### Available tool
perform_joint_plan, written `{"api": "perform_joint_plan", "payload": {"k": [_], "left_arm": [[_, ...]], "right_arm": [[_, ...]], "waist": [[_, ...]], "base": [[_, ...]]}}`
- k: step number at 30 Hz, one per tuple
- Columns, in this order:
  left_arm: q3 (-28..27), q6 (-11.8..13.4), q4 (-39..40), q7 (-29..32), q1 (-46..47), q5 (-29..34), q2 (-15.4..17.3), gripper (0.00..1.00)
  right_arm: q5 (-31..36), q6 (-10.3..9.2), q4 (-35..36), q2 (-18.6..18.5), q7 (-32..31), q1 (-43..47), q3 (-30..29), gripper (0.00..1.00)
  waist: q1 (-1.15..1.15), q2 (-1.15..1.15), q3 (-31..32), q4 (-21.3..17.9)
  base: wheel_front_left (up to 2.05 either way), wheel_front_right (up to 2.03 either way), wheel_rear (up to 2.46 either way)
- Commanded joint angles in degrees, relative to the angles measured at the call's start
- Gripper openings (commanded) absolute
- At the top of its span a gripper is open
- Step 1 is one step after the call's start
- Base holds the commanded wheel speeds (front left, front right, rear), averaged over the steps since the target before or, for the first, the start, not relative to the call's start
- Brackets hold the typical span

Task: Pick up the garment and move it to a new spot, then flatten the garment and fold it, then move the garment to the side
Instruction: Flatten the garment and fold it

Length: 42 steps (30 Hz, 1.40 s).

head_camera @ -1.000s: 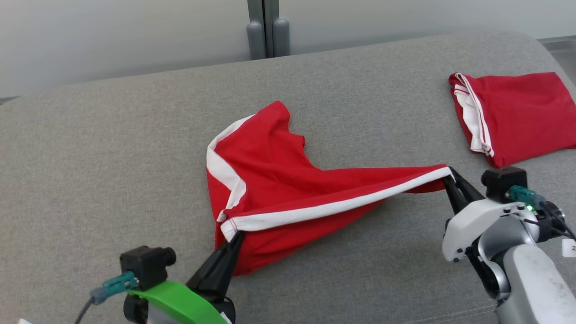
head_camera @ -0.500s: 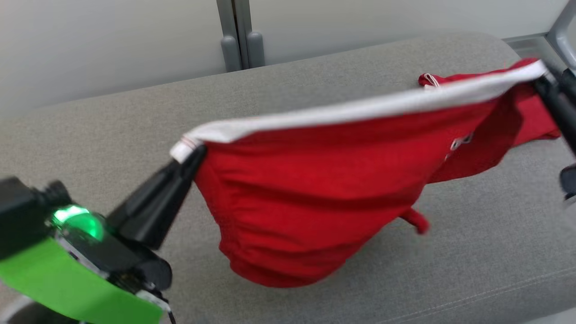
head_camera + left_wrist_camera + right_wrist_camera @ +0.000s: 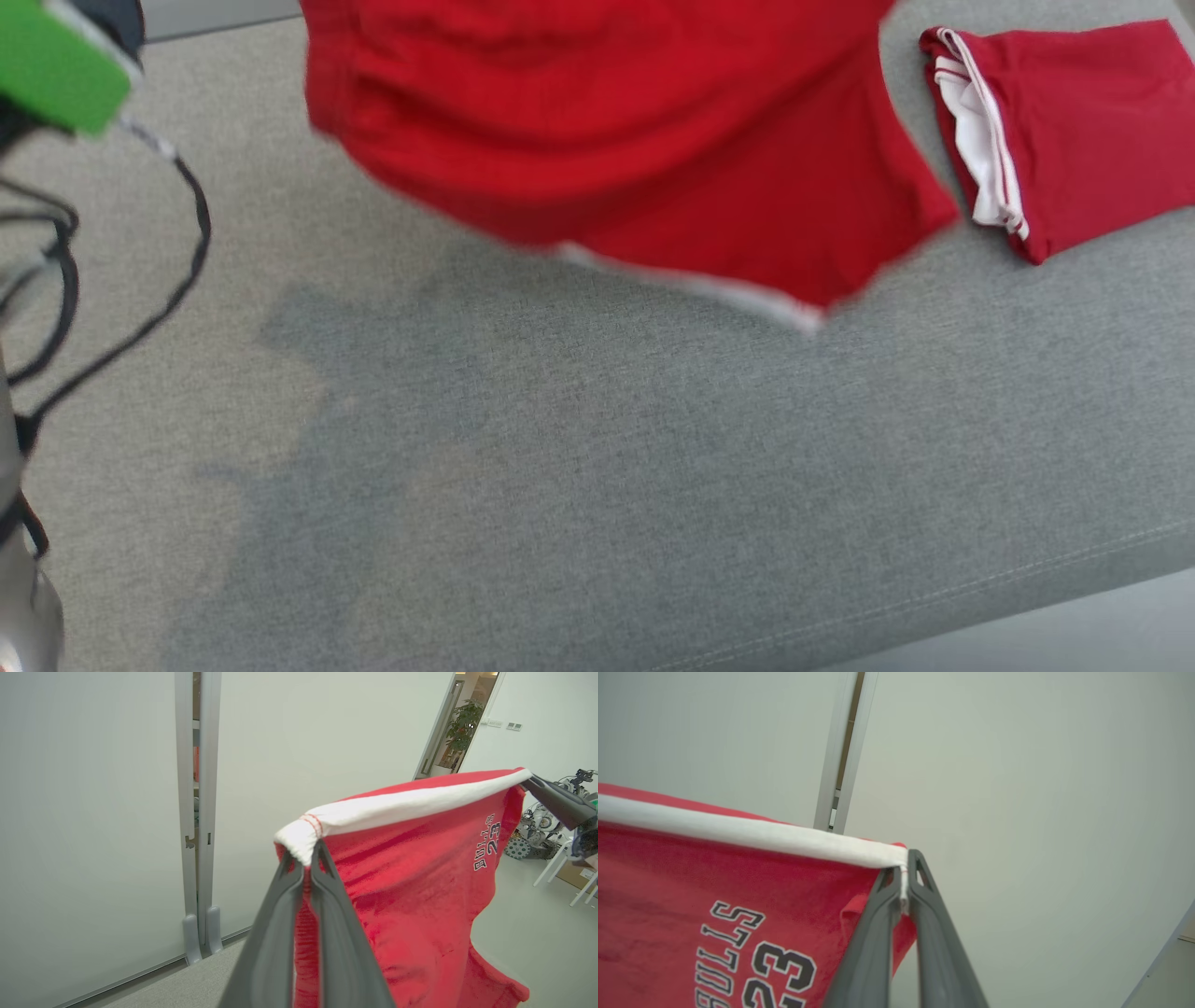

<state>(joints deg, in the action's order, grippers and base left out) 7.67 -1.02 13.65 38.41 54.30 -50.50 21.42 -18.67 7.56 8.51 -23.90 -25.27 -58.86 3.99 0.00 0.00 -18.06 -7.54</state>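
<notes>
At the far left of the head view, a green band (image 3: 56, 65) on the left arm sits at the top corner, with black cables (image 3: 177, 261) looping below it over the grey upholstered cushion (image 3: 597, 523).

Left gripper (image 3: 304, 854): fingers pressed together on the gathered left end of the white side stripe of the red shorts (image 3: 411, 891). The grip is firm, with no gap showing between the jaws.

The red shorts hang in the air, stretched between the two grippers with the side stripe drawn taut along the top. In the head view they fill the upper middle of the frame and the blurred lower hem hangs above the cushion; contact with it cannot be determined. A shadow (image 3: 373, 420) lies on the cushion beneath. The print "BULLS 23" (image 3: 752, 956) is on the fabric near the right end.

Right gripper (image 3: 903, 868): fingers closed on the right end of the side stripe, pinching it at the tips.

A second red garment (image 3: 1083, 121), folded, with white trim on its left edge, lies on the cushion at the far right, apart from the hanging shorts.
</notes>
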Motion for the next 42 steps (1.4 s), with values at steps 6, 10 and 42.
{"api": "perform_joint_plan", "payload": {"k": [6,10,42], "left_arm": [[2.6,-4.5,-22.8,-13.3,19.6,11.0,-0.7,0.0],[4.4,-5.8,-34.6,-24.1,25.4,15.0,0.0,0.0],[22.2,2.8,-16.4,-53.6,-60.4,3.6,1.0,0.0]], "right_arm": [[16.2,-0.16,-21.3,13.8,13.9,-19.2,-4.1,0.0],[22.3,-0.17,-31.4,19.1,22.6,-24.3,-6.4,0.0],[19.4,-0.2,-0.5,5.1,28.9,70.1,0.0,0.0]], "waist": [[0.0,0.0,-16.1,0.1],[0.0,0.0,-18.2,-1.6],[0.0,0.0,7.2,5.5]], "base": [[0.0,0.0,0.0],[0.0,0.0,0.0],[0.0,0.0,0.0]]}}
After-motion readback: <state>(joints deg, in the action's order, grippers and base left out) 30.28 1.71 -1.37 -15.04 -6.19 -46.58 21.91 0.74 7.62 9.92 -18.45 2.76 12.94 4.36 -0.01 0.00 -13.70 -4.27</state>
